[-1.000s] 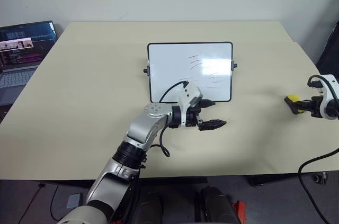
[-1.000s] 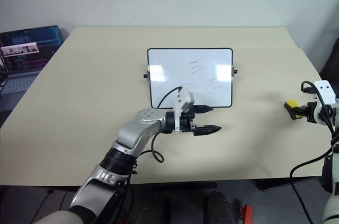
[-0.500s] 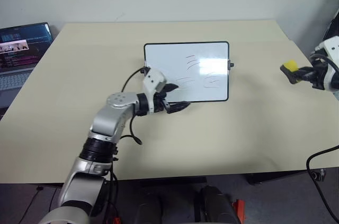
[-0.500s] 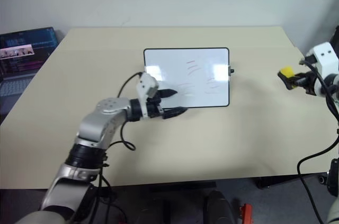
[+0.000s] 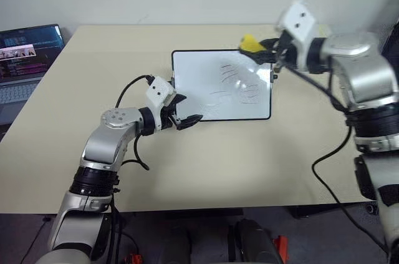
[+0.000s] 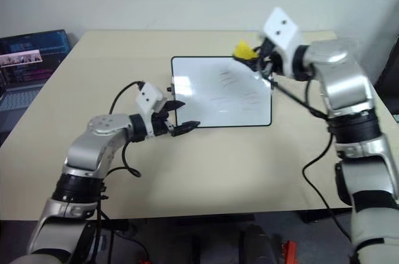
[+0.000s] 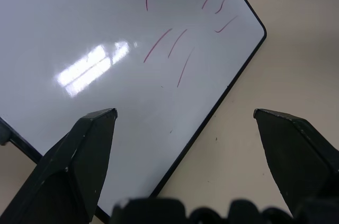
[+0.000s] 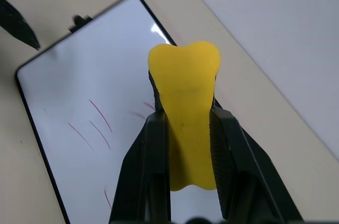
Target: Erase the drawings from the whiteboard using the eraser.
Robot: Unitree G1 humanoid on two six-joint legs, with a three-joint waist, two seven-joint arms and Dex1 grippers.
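eraser (image 8: 184,123) clamped in right pincer (image 5: 257,52), above whiteboard (image 5: 206,89)

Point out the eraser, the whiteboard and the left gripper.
eraser (image 8: 184,123): right wrist view, its yellow top.
whiteboard (image 5: 206,70): left eye view, bare white surface.
left gripper (image 5: 185,109): left eye view, between the open fingertips.

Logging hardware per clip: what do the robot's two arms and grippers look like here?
Both arms are silver-grey metal segments with black joint rings. Each wrist carries a white boxy housing, and a loose black cable loops along each arm. The left gripper and right gripper each have two black, tapering, pointed fingers on a black base. No lettering is legible.
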